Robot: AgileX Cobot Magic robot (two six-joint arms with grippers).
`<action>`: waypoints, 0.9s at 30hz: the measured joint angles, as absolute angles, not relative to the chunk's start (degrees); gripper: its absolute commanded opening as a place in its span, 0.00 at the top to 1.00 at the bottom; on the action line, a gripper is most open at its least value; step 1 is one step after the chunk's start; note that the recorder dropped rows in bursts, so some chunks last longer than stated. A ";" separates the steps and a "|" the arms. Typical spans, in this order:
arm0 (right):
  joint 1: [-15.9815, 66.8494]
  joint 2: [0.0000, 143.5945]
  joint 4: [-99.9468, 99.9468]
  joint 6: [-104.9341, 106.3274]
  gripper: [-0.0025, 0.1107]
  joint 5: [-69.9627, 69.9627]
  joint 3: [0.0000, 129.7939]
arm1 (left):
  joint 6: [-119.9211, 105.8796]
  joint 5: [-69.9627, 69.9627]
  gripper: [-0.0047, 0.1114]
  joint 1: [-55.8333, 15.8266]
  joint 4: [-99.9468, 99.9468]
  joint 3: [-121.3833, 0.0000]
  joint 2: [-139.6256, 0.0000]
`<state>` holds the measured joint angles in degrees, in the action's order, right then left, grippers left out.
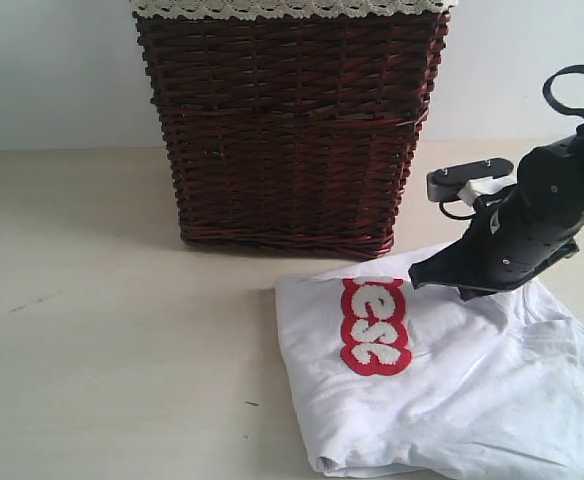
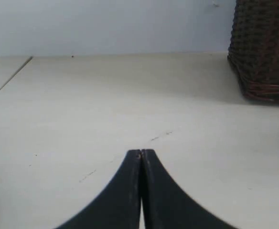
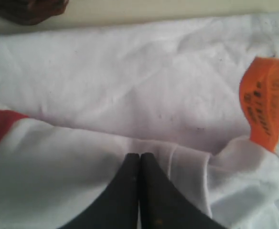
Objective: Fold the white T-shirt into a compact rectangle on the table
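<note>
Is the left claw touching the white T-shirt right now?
Apart. The left wrist view shows the left gripper, jaws shut, with only bare table around it; the white T-shirt lies elsewhere, seen in the exterior view.

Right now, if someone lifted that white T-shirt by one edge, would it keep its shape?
Probably not: the white T-shirt lies in soft creases and loose folded layers, so a lifted edge would likely drape and unfold. It looks thin, so probably light for its spread. Pushed, it would likely bunch up rather than slide whole across the table.
</note>
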<state>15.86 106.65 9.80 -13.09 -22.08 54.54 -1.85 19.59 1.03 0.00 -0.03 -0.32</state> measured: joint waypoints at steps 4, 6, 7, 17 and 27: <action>15.86 105.65 9.81 -13.20 0.98 -21.40 54.69 | -1.85 19.59 0.95 1.03 0.00 -0.03 -0.32; 15.86 103.28 9.34 -13.20 0.98 -21.40 54.69 | -1.85 19.59 0.95 1.03 0.00 -0.03 -0.32; 15.86 101.25 8.94 -13.20 0.98 -21.69 54.69 | -1.85 19.59 0.95 1.03 0.00 -0.03 -0.32; 16.09 94.94 5.60 -12.49 0.98 -21.89 49.22 | -1.85 19.59 0.95 1.03 0.00 -0.03 -0.32; 26.20 89.88 3.29 -8.66 0.98 -20.99 48.80 | -1.85 19.59 0.95 1.03 0.00 -0.03 -0.32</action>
<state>26.20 89.88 3.29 -8.66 -20.99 48.80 -1.85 19.59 1.03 0.00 -0.03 -0.32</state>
